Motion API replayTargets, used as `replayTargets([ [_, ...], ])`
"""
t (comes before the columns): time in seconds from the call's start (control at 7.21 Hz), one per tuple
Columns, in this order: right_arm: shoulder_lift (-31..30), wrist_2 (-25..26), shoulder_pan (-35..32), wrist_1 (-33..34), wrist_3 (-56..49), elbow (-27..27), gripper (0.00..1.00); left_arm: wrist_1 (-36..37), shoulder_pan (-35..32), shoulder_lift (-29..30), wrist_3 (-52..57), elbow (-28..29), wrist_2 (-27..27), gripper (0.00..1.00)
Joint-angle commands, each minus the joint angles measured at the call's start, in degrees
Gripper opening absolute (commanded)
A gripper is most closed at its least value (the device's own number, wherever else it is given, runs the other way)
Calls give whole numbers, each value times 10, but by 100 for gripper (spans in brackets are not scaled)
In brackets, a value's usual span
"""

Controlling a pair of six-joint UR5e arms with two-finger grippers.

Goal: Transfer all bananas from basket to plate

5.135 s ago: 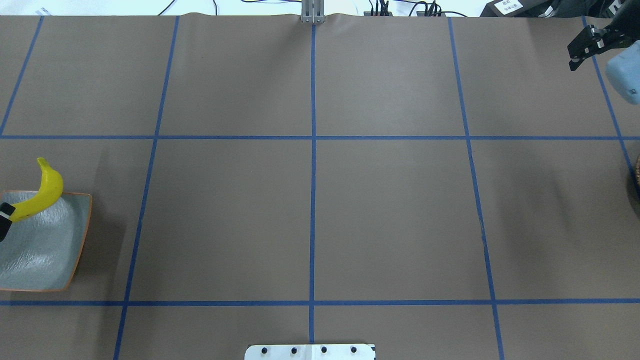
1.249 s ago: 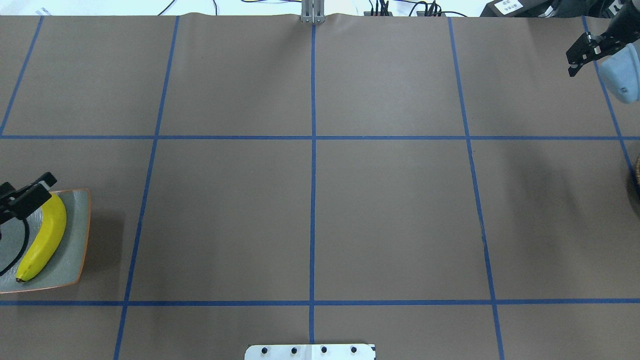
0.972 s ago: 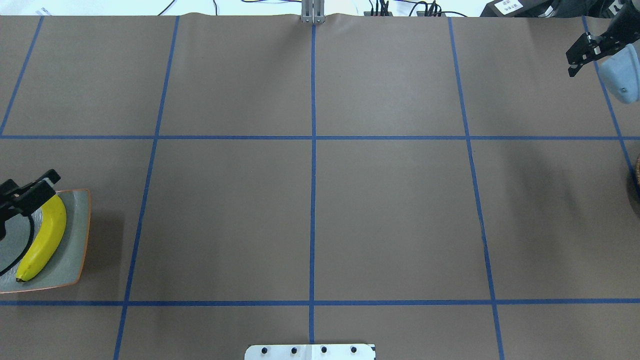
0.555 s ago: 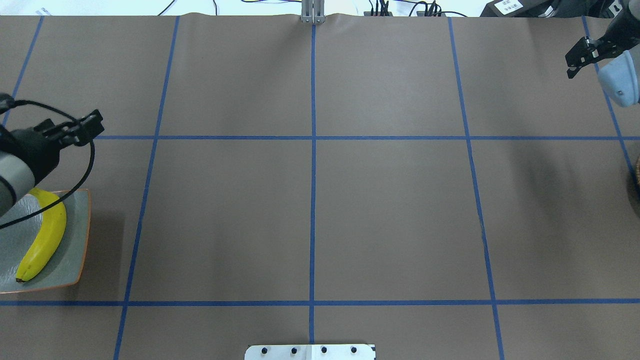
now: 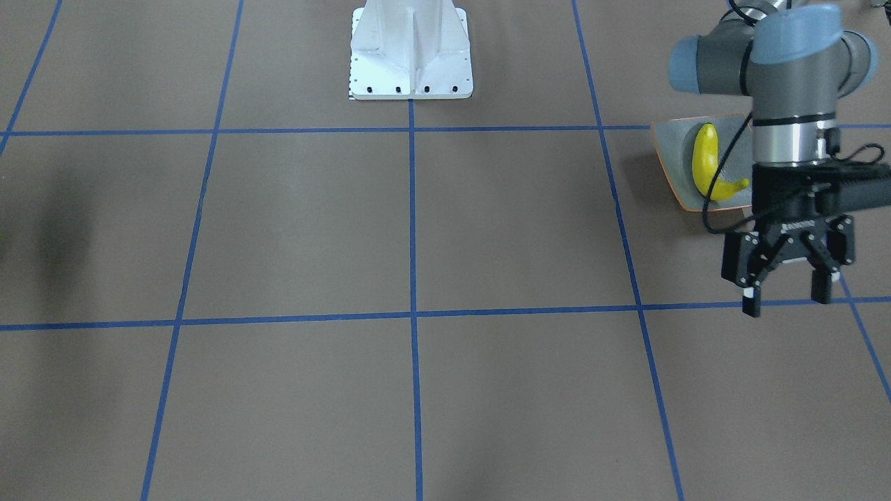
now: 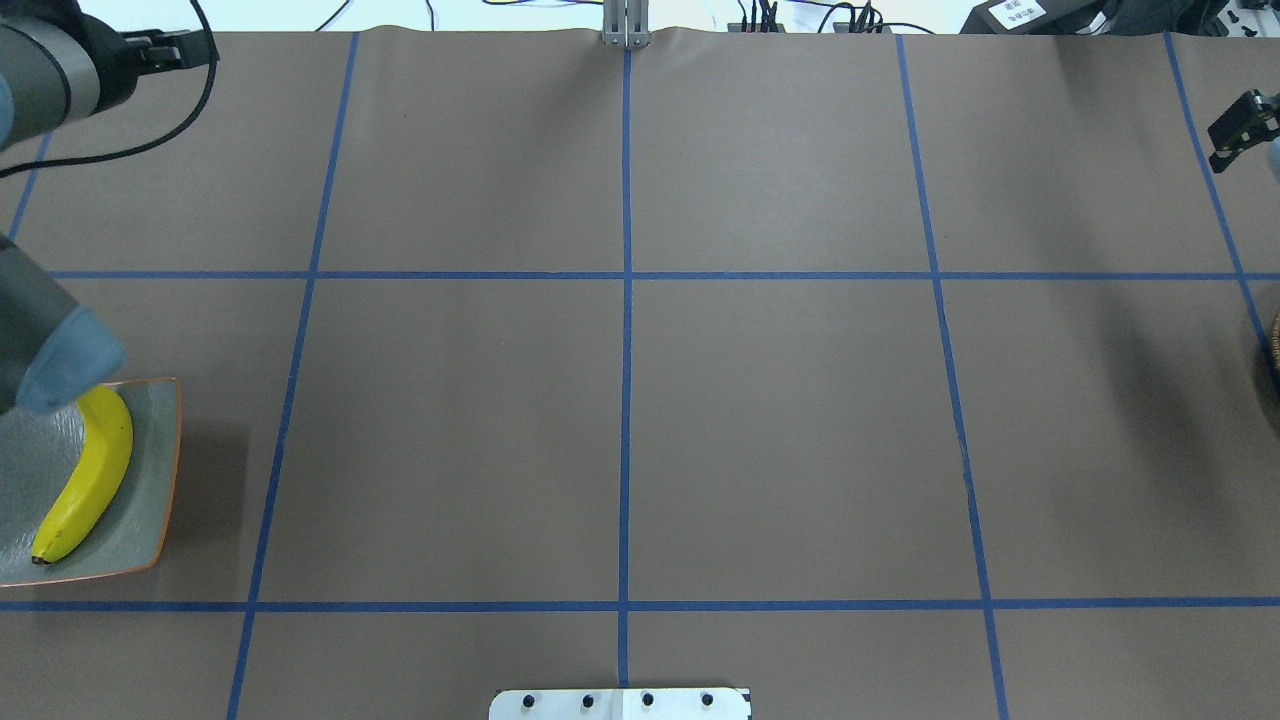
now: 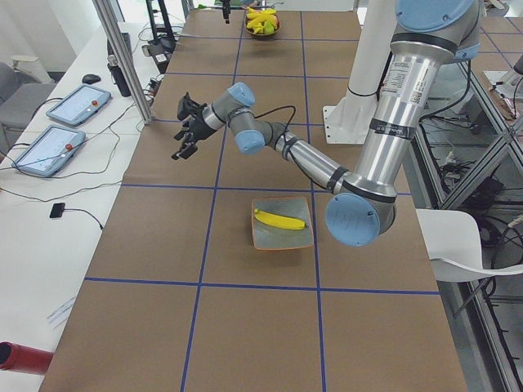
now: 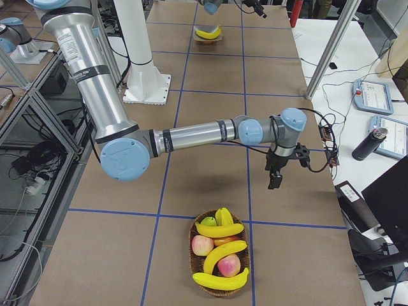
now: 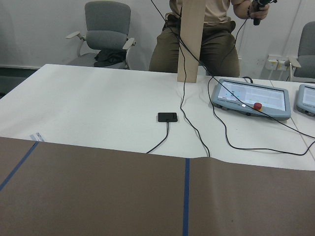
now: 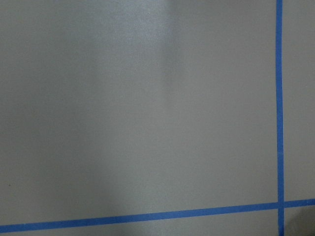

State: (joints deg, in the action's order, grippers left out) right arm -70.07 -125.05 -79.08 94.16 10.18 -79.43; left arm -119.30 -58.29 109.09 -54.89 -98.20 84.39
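One yellow banana lies along the edge of the grey-green plate at the table's near left, also seen in the front view as banana on plate. My left gripper hangs open and empty, well beyond the plate toward the table's far side. The woven basket holds four bananas at the opposite end. My right gripper hovers over bare table a short way from the basket. Only part of it shows overhead, but it is open and empty.
Red apples and a green fruit share the basket. The robot's white base stands at the near middle. Beyond the far edge are a white table with control tablets, cables and a seated person.
The left gripper let the banana down onto the plate, opened, then swung up and away toward the far left corner. The right gripper drifted right, partly out of the overhead view.
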Motion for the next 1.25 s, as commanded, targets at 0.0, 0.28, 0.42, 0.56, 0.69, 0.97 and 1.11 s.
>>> replayTargets([
  [0.0,-44,1,-37,0,-81,9,99,19,-73,48,125,113,108,100],
  [0.28,-65,0,-54,0,-101,10,99,93,-110,43,215,122,217,100],
  [0.42,-72,-1,-64,0,-106,10,99,138,-124,38,288,122,246,100],
  [0.56,-78,-2,-71,-1,-107,9,99,203,-133,32,335,122,291,100],
  [0.69,-82,-2,-79,0,-117,9,99,259,-137,31,381,121,334,100],
  [0.97,-95,-2,-97,-4,-126,10,99,314,-146,4,440,122,382,100],
  [1.11,-109,-2,-99,-40,-126,21,99,314,-173,-15,483,122,427,100],
])
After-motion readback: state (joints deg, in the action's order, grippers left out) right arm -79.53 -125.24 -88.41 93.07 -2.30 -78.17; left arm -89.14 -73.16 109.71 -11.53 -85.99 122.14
